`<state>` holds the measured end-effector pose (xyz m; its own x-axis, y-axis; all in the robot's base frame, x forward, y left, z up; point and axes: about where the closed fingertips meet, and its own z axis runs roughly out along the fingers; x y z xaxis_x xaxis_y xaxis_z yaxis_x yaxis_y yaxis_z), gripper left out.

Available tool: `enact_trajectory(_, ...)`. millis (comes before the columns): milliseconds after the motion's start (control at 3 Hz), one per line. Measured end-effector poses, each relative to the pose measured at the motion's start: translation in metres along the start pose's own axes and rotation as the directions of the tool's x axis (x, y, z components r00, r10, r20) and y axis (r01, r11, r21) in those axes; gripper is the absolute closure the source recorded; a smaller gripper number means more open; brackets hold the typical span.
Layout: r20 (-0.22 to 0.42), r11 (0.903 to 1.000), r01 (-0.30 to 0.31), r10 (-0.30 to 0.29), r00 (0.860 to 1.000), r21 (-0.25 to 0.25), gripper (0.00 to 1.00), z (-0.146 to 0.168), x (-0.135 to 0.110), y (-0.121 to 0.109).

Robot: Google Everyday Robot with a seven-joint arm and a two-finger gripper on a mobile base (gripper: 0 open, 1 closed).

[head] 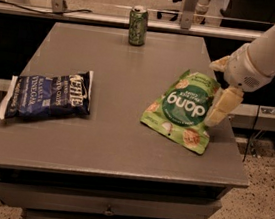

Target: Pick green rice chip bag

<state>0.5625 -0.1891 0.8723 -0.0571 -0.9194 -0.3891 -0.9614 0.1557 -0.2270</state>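
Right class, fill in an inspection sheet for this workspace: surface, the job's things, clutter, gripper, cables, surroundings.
Surface: grey table top, flat, with drawers below.
Job's things: green rice chip bag lying flat on the right side, lettering upside down to the camera.
Clutter: dark blue chip bag flat on the left; green can upright at the far edge.
Gripper: gripper at the green bag's right edge; contact cannot be told.
Cables: dark cable on the rail behind.
Surroundings: speckled floor.
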Motion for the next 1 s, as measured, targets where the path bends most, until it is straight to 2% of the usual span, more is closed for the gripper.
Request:
enact_trajectory(333, 0.001, 0.9989, -0.029, 0.029, 1.0, -0.036, 0.18, 0.025, 0.0, -0.012)
enact_trajectory(1000, -0.006, 0.9953, -0.069, 0.069, 0.998, -0.067, 0.65, 0.03, -0.006, -0.022)
